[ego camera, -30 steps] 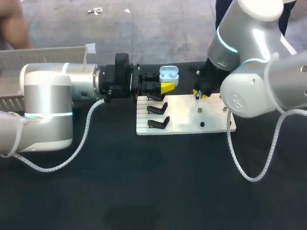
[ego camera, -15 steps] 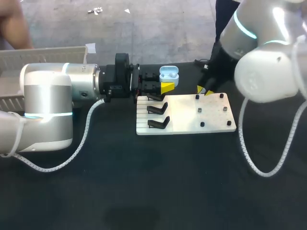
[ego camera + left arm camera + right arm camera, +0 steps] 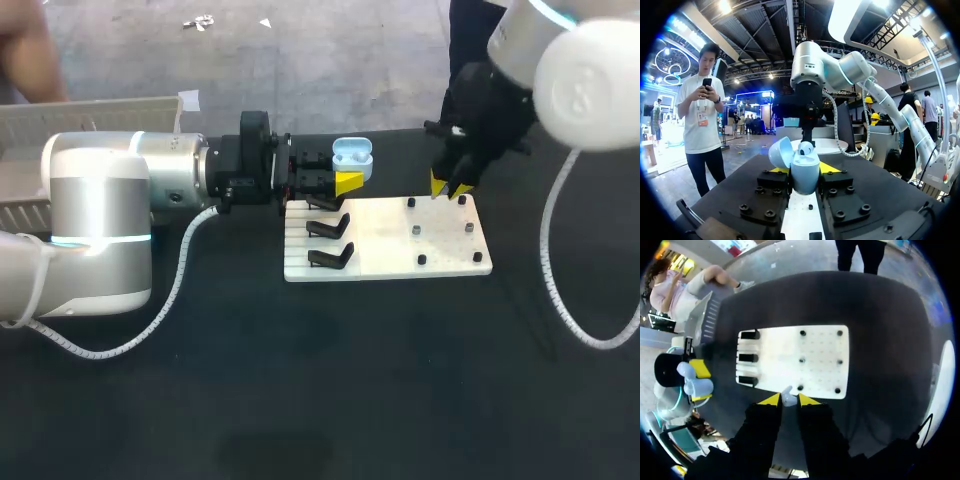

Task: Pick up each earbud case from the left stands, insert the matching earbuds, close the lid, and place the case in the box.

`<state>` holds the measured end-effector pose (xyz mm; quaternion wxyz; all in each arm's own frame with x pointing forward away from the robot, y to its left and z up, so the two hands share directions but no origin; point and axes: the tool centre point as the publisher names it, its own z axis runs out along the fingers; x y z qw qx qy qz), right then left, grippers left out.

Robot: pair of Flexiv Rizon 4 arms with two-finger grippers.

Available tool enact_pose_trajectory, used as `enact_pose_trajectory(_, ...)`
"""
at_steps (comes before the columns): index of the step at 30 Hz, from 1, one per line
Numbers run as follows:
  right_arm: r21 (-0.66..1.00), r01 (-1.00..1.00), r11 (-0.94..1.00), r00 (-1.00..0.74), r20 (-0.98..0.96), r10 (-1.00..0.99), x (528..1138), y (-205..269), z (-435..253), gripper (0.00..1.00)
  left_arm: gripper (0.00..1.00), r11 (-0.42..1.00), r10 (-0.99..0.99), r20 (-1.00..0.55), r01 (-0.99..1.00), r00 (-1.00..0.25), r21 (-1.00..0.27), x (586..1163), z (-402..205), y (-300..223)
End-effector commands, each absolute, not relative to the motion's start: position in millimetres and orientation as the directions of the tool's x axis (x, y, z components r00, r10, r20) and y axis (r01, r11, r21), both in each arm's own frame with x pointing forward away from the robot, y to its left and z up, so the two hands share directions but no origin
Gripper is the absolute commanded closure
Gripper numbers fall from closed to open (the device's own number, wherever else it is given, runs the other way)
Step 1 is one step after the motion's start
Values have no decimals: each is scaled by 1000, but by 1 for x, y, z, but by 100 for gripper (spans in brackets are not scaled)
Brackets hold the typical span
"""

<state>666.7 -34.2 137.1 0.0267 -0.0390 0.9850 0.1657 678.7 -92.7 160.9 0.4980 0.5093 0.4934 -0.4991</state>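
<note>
Straight down: right tool [image 3: 785, 400] with earbud [image 3: 788, 395].

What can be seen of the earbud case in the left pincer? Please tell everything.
The earbud case is pale blue, rounded, and looks like smooth plastic. Its lid stands open, tipped back to one side. One white earbud sits in the body. The left pincer holds it upright off the table, its yellow tips pressing two sides, near the white board.

black table [image 3: 300, 400] carries a white board [image 3: 385, 250].
</note>
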Motion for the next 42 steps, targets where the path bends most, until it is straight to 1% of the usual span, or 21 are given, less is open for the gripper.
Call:
enact_pose_trajectory(1,304,-116,945,-993,-55,-104,653,-38,165,100,100,-12,1,-1000,1000,19,19,678,160,-93)
enact_pose_trajectory(12,241,-233,942,-972,-40,-231,634,-21,212,100,100,-12,1,-1000,1000,19,19,678,160,-93)
enact_pose_trajectory(20,218,-271,938,-963,-60,-264,637,-3,233,100,100,-12,1,-1000,1000,19,19,678,160,-93)
enact_pose_trajectory(30,172,-378,910,-922,-156,-353,654,30,246,100,100,-12,1,-1000,1000,19,19,678,160,-93)
enact_pose_trajectory(42,151,-479,865,-874,-177,-453,662,62,243,100,100,-12,1,-1000,1000,19,19,678,160,-93)
